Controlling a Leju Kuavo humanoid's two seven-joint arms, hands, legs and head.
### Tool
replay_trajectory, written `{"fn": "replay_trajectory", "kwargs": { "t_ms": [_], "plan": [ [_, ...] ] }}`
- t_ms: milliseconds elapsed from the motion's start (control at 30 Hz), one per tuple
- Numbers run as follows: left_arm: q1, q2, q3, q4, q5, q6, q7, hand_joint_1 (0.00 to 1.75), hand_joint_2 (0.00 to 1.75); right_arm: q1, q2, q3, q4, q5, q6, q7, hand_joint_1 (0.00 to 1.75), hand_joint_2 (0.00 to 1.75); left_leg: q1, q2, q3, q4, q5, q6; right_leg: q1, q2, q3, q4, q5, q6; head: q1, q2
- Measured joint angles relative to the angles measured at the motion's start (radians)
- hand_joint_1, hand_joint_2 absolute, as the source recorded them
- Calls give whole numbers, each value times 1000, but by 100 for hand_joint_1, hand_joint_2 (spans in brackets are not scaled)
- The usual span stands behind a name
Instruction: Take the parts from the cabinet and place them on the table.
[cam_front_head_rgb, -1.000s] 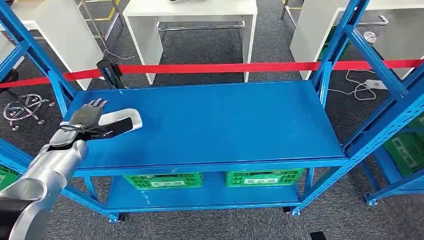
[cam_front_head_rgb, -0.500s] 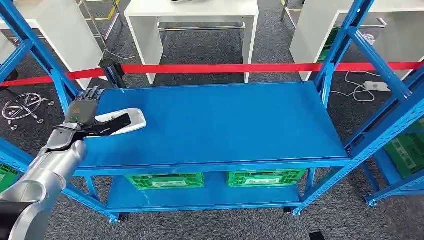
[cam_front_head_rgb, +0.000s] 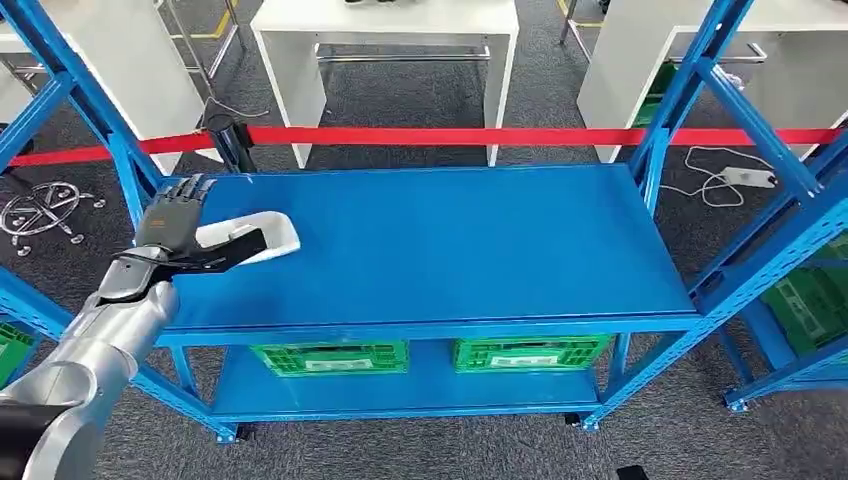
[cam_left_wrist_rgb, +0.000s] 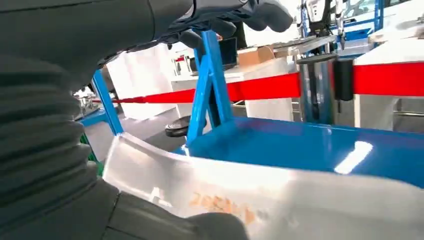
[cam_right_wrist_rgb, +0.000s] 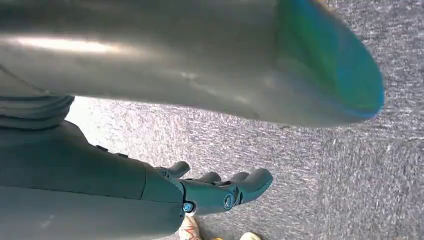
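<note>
Left hand (cam_front_head_rgb: 172, 228) grips white curved plastic part (cam_front_head_rgb: 262, 236) over 9 o'clock end of blue metal shelf (cam_front_head_rgb: 450, 250); part's long axis runs out from hand toward 3 o'clock, low over surface, contact unclear. Open shelf ahead. Blue upright post (cam_front_head_rgb: 100, 130) close at 10 o'clock. Red barrier tape (cam_front_head_rgb: 450, 135) behind. Right hand (cam_right_wrist_rgb: 220, 192) hangs over carpet, fingers apart, holding nothing.

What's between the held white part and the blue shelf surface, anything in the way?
Nothing visible. The left robot hand holds the white part at the left end of the blue shelf surface, and the surface beside it is bare.
</note>
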Motion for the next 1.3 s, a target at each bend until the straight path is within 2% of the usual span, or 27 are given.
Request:
{"fn": "replay_trajectory", "kwargs": {
  "t_ms": [33,67,100,167,200,233,267,300,333,367,400,433,467,500,533,567,633,667,700,733,767,833,1000,1233,1300],
  "plan": [
    [-1,1,0,-1,0,-1,0,0,175,-2,0,0,0,0,1,0,0,0,-4,-2,-6,2,1,-8,10,6,4,10,2,-12,0,0],
    [-3,1,0,-1,-1,-1,-1,0,175,-1,0,0,0,1,1,1,0,0,-4,-2,-5,4,2,-14,9,9,-5,10,10,-23,-2,0],
    [-5,0,0,-1,-2,-1,-1,0,175,-2,0,0,0,2,1,2,0,0,-5,-3,-8,6,5,-19,7,9,-5,3,2,-32,-3,0],
    [-7,0,0,-1,-4,-1,-5,0,175,-2,0,-1,0,2,1,0,0,0,-3,-4,-9,2,12,-32,7,9,-10,-2,10,-47,-3,0],
    [-7,0,1,0,-5,-1,-5,0,175,-3,1,-1,0,2,1,0,0,0,-1,-4,-17,10,0,-38,4,6,-11,-6,16,-56,-3,0],
    [-9,1,1,0,-5,-1,-7,0,175,-3,1,-2,0,1,0,-1,0,0,0,-3,-32,47,-40,-43,4,6,-15,-6,21,-62,-7,0],
    [-10,0,1,0,-5,-1,-7,0,175,-3,1,-3,0,0,0,-2,0,0,2,-3,-55,111,-86,-47,4,6,-21,-6,26,-66,-8,0],
    [-9,0,1,0,-5,-1,-7,0,0,-3,1,-4,0,0,-1,-2,0,0,3,-3,-84,192,-131,-51,5,6,-29,-6,30,-67,-8,0],
    [-7,-1,1,2,-4,0,-7,0,0,-3,1,-4,0,0,-1,-3,0,0,3,-3,-109,264,-160,-53,6,6,-36,-6,35,-68,-8,0],
    [-6,-1,2,4,0,2,-7,0,0,-3,1,-4,0,0,-1,-3,0,0,3,-3,-117,297,-164,-53,7,6,-43,-6,38,-68,-8,0],
    [-4,-2,5,4,13,11,-11,0,0,-2,1,-4,0,0,-1,-3,0,0,3,-3,-101,282,-145,-51,7,6,-50,-6,43,-67,-8,0],
    [-4,-2,11,3,28,27,-19,0,0,-2,2,-5,0,2,-1,-3,0,0,2,-3,-62,224,-113,-46,8,6,-55,-6,48,-66,-8,0],
    [-4,-3,19,2,44,52,-28,0,0,-2,2,-5,0,4,0,-1,0,0,1,-3,-7,137,-78,-41,9,6,-57,-6,52,-64,-8,0],
    [-4,-3,29,-4,59,88,-38,0,0,-3,2,-6,0,5,-1,1,0,0,-1,-3,54,42,-55,-32,9,6,-58,-6,55,-61,-8,0],
    [-4,-3,38,-10,70,124,-45,0,0,-2,4,-6,0,6,-1,1,0,0,-4,-3,83,-7,-80,-28,10,7,-61,-6,59,-55,-7,0],
    [-4,-5,48,-14,81,159,-54,0,0,-3,4,-7,0,6,-1,1,0,0,-10,-3,82,-3,-67,-30,9,5,-61,-8,63,-48,-7,0],
    [-5,-6,69,-16,109,214,-78,0,0,-3,4,-11,0,8,-1,1,0,0,-14,-3,73,-15,-66,-22,7,5,-59,-13,71,-36,-9,0],
    [-4,-12,81,-17,123,228,-93,0,0,-2,4,-14,0,8,-1,0,0,0,-9,-2,79,-21,-62,-30,13,5,-58,-16,54,-56,-10,0],
    [-5,-14,93,-17,135,230,-106,0,0,-1,6,-16,0,9,-1,0,0,0,-11,-4,78,-21,-59,-24,12,4,-60,-19,76,-62,-9,0],
    [-4,-16,102,-17,139,230,-110,0,0,-1,6,-19,0,9,-1,0,0,0,-13,-4,76,-21,-57,-19,10,4,-58,-24,74,-48,-9,0],
    [-3,-18,108,-17,143,230,-115,0,0,-2,6,-22,0,9,-1,0,0,0,-13,-5,73,-21,-54,-15,10,4,-58,-28,82,-40,-8,0],
    [-3,-21,119,-17,145,230,-118,0,0,-2,5,-24,0,9,-2,0,0,0,-13,-5,69,-20,-50,-10,10,4,-58,-34,90,-38,-8,0],
    [-2,-25,123,-14,133,154,-133,0,0,-1,6,-30,0,9,-2,0,0,0,-14,-5,66,-18,-48,-7,9,5,-58,-40,97,-31,-8,0],
    [-3,-28,123,-14,127,138,-133,0,0,-1,6,-31,0,9,-2,0,0,0,-14,-5,65,-18,-49,-6,10,5,-59,-41,96,-30,-8,0],
    [-5,-28,123,-14,121,114,-132,0,0,-1,6,-31,0,9,-2,0,0,0,-14,-5,65,-18,-49,-6,10,5,-60,-41,96,-29,-8,0]
  ]
}}
